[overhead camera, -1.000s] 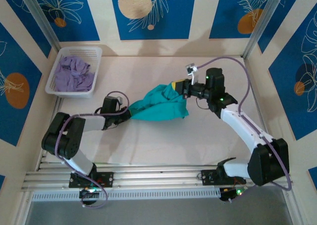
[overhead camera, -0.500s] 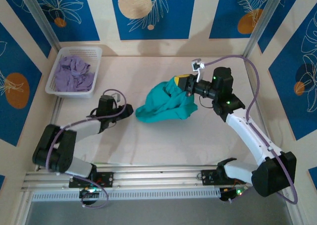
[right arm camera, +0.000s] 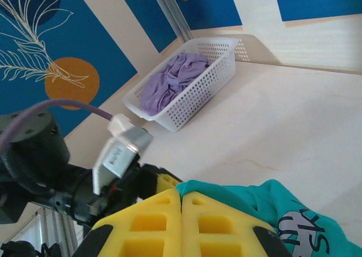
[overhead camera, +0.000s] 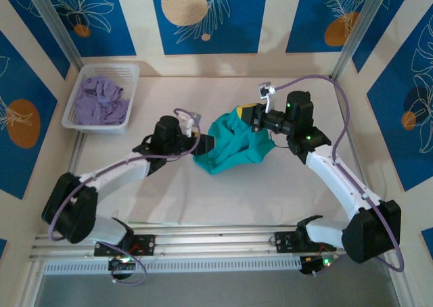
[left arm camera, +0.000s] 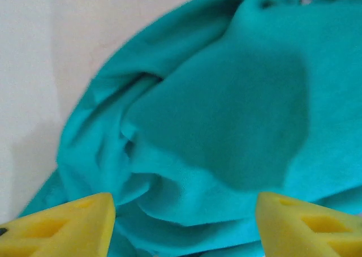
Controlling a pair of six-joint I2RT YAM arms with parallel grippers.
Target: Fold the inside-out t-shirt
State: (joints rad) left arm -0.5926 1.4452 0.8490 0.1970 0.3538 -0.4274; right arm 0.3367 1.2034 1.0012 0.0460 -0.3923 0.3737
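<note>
The table (overhead camera: 284,185) is a pale, smooth, matte surface enclosed by cream walls carrying blue panels (overhead camera: 203,16) with white leaf line-art and orange discs.

The inside-out t-shirt (overhead camera: 233,145) hangs bunched from the right gripper above mid-table, between the two arms. It is soft teal knit fabric, gathered into deep rounded folds. A grey patch with dark lettering (right arm camera: 305,230) shows on the cloth near the right fingers.

The left gripper (overhead camera: 205,145) sits at the shirt's left edge. In the left wrist view its jaws are spread, with the yellow fingertips (left arm camera: 62,226) well apart and teal folds filling the space ahead of and between them. The fingertips do not press on the cloth.

The right gripper (overhead camera: 247,113) is at the shirt's far upper edge. Its yellow ribbed jaws are pressed together, pinching teal fabric that emerges just beside the tips.

A white perforated plastic basket (overhead camera: 95,126) stands in the far left corner, well apart from the shirt. It holds a crumpled lavender garment (overhead camera: 100,99). The left arm's wrist and purple cable (right arm camera: 68,104) lie between the right gripper and the basket.
</note>
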